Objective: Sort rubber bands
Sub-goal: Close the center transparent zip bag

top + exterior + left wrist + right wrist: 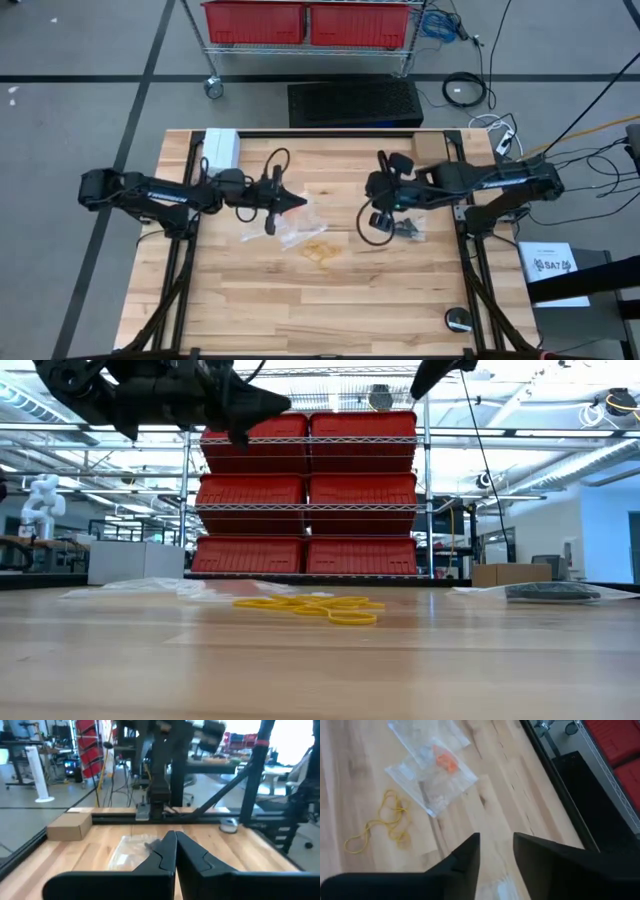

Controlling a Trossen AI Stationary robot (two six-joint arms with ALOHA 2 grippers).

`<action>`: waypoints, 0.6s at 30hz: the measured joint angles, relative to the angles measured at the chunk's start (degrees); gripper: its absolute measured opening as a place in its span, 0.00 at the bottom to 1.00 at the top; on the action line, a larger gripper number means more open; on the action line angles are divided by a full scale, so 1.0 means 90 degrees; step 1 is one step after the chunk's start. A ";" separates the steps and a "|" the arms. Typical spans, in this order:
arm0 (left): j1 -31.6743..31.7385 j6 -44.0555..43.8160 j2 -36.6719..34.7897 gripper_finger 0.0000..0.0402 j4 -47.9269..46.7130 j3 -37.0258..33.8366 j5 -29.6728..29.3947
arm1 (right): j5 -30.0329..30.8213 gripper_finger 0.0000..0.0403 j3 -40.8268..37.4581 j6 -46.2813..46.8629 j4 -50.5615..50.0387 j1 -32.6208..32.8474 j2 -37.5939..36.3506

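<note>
Orange rubber bands (446, 762) are kept in a clear bag (432, 782); left gripper (175, 851) is pressed together, right gripper (496, 851) spread and holding nothing.

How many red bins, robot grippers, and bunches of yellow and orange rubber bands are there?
Red bins on the shelf: 6
Grippers: 2, the left gripper and the right gripper
Yellow rubber bands, loose bunch on the table: 1
Orange rubber bands, bunch inside a clear bag: 1
Total: 10
</note>
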 joint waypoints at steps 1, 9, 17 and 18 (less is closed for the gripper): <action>-0.0025 0.0074 0.0065 0.02 -0.0015 0.0040 -0.0077 | -0.0013 0.25 0.0000 0.0006 -0.0003 0.0039 -0.0001; -0.0017 0.0939 -0.0216 0.01 -0.0930 0.0070 -0.1405 | -0.0102 0.17 -0.0452 -0.0321 0.0449 0.0134 0.0636; 0.0053 0.1576 -0.1077 0.00 -0.2407 0.0070 -0.2506 | -0.1367 0.25 -0.2140 -0.1852 0.4031 -0.0260 0.1484; 0.0074 0.1607 -0.1167 0.00 -0.2540 0.0070 -0.2507 | -0.1372 0.27 -0.2241 -0.2107 0.4304 -0.0304 0.1654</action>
